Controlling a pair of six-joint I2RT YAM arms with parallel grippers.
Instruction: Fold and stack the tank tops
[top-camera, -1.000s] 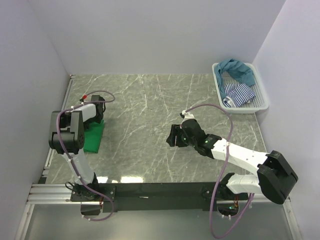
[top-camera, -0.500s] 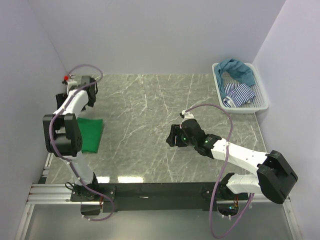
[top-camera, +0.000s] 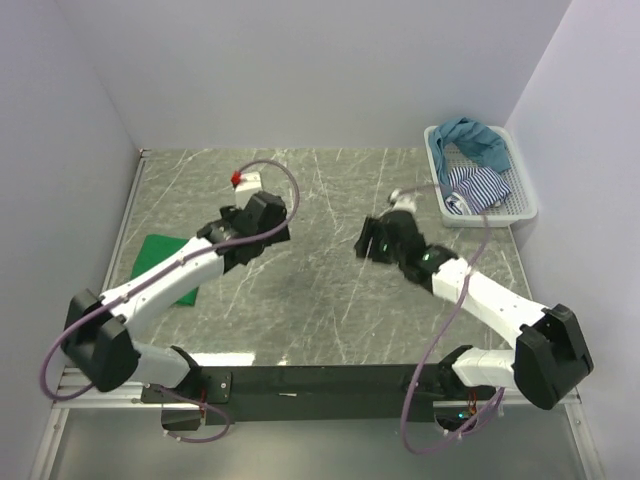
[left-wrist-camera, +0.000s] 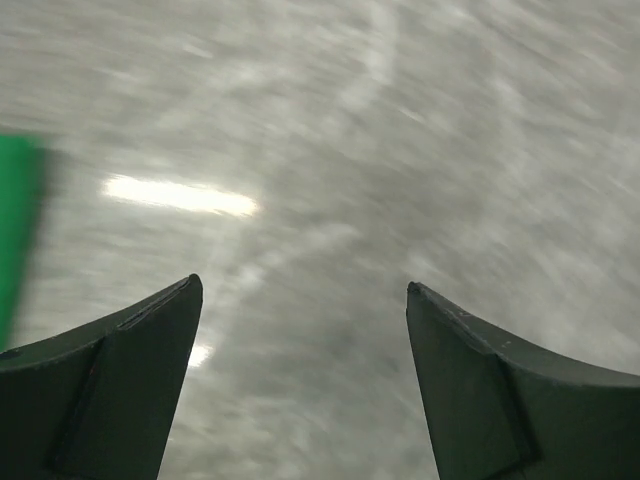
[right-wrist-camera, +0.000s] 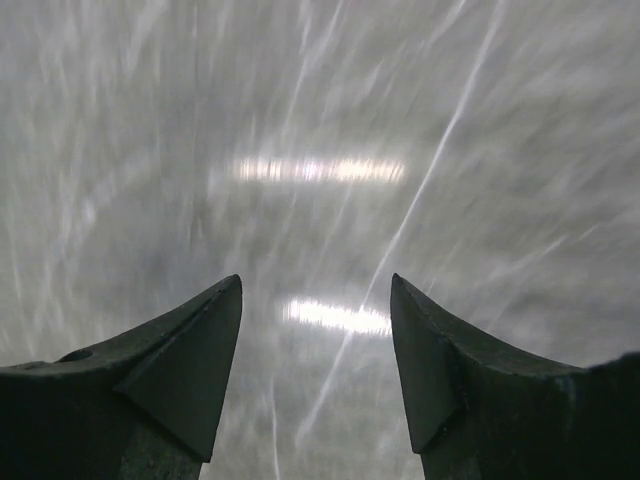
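green top (top-camera: 155, 252) lies folded at the left edge of the table (top-camera: 320, 190), left end effector (left-wrist-camera: 302, 285) and right end effector (right-wrist-camera: 316, 280) both gape empty, so reach your right into the basket (top-camera: 525, 185) and pinch only the striped top (top-camera: 478, 187).

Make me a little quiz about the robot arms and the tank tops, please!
1. True or false: the green tank top lies on the table, outside the white mesh basket.
2. Which tops are in the basket? A) the teal-blue tank top and the striped tank top B) only a green one C) none
3. Fill in: the left gripper and the right gripper are both ____.
Key: 1 true; 2 A; 3 open, holding nothing.
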